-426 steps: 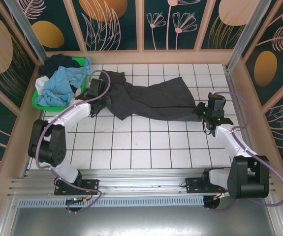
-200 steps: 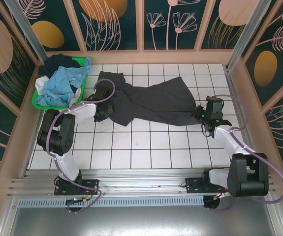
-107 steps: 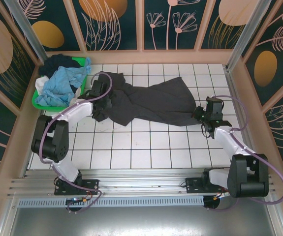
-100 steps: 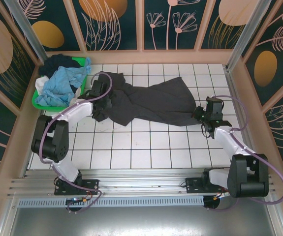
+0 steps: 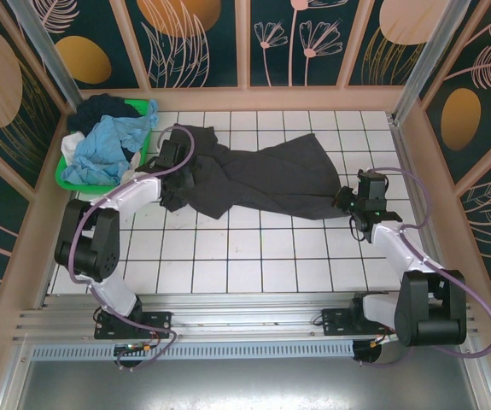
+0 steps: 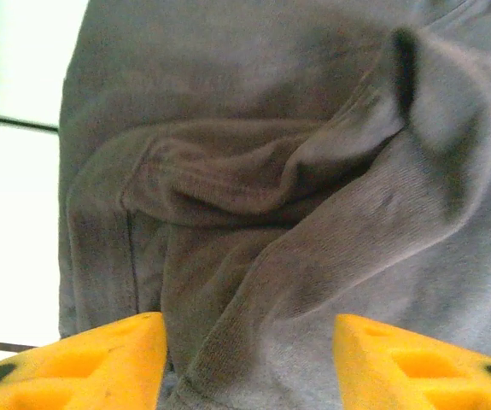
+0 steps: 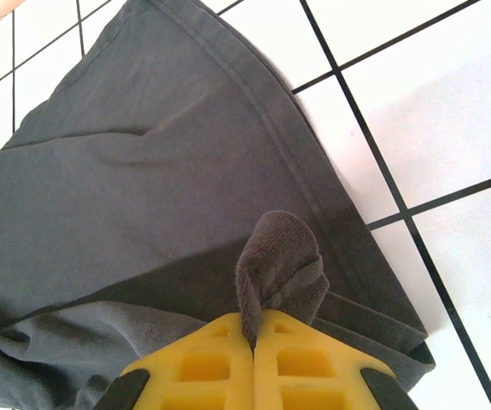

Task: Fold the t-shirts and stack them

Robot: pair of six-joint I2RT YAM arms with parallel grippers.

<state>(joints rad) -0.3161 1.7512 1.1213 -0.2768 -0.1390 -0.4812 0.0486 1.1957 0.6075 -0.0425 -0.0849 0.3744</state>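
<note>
We take the green basket (image 5: 146,106) as reference; it sits at the far left corner of the white tiled desk (image 5: 245,256). Inside the basket we see a heap of t-shirts: the light blue t-shirt (image 5: 100,145) on top, the dark navy t-shirt (image 5: 108,107) toward the basket's far end, and a bit of the white t-shirt (image 5: 70,145) at its left rim. The charcoal-grey t-shirt (image 5: 262,179) is out of the basket and on the desk. It starts just beside the basket's right wall and stretches away from it across the far half of the desk. We see it bunched and wrinkled at the basket end, flatter at the end away from the basket. The left tool (image 5: 177,171) is near the basket, over that bunched end. In the left wrist view its yellow fingers (image 6: 100,363) stand well apart, so we call it open, with crumpled grey cloth beneath and between them and nothing pinched. We cannot tell whether those fingers touch the cloth. The right tool (image 5: 347,198) is well apart from the basket, at the shirt corner farthest from it. The right wrist view shows its yellow fingers (image 7: 202,363) pressed together, closed on a small fold of the charcoal-grey t-shirt close to the hem. The fold pokes up out of the tips, and the hem beside it lies flat on the tiles.
</note>
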